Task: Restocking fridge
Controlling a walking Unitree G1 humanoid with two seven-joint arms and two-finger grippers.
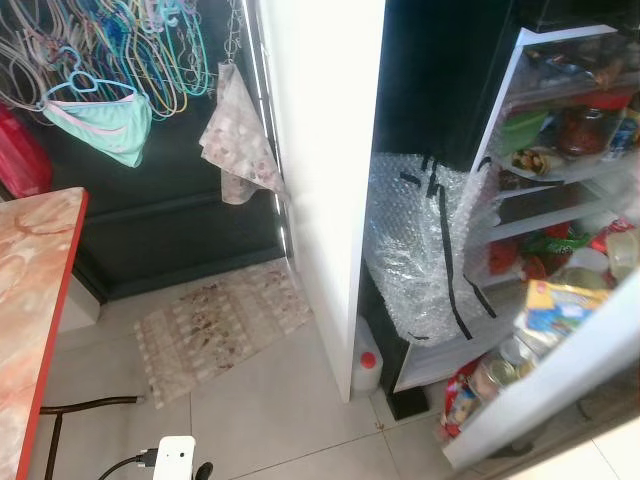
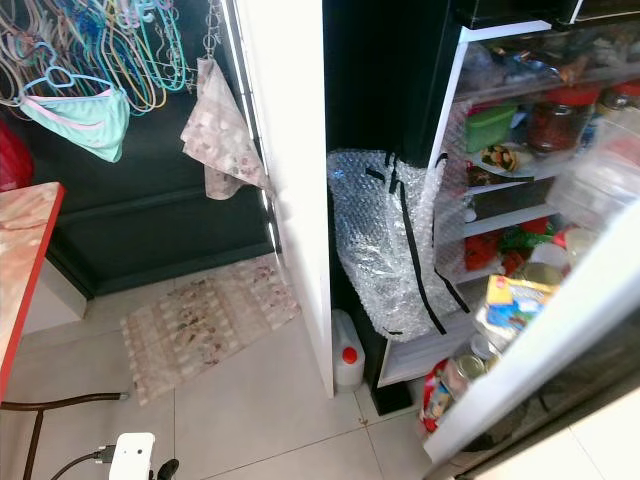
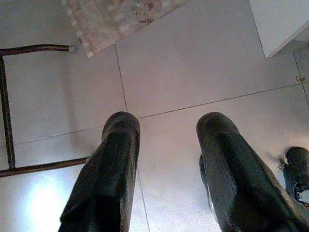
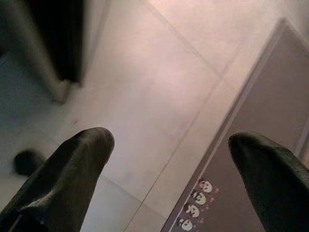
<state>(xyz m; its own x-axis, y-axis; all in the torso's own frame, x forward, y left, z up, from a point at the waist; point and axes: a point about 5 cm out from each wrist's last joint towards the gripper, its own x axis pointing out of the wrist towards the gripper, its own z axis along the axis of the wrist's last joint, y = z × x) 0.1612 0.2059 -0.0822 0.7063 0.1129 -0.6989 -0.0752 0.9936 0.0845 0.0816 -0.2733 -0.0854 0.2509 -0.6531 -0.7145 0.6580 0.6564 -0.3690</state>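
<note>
Both grippers hang empty and pointed at the floor: the left gripper point(image 3: 166, 145) has its two black fingers spread apart over pale tile, and the right gripper point(image 4: 169, 159) is spread wider still, hovering above tile and the edge of a grey mat point(image 4: 260, 145) with little printed faces. Neither holds anything to stock, so the coming move turns on the open fridge point(image 2: 520, 200), which sits out at roughly two o'clock from the robot in the head views, its shelves crowded with jars, a green tub and red packets. The fridge door point(image 1: 560, 390) swings out at about four o'clock, its bins carrying cans and a yellow carton point(image 1: 560, 305). That puts the right arm nearer, by my reading. A sheet of bubble wrap point(image 1: 420, 250) taped with black strips hangs just left of the shelves, and a white jug with a red cap point(image 2: 347, 362) stands on the floor below it. Over at ten o'clock there are hangers point(image 1: 120, 50) on a dark wall, a patterned rug point(image 1: 220, 320) on the tiles, and a red-edged marbled table point(image 1: 30, 300) at nine o'clock.
</note>
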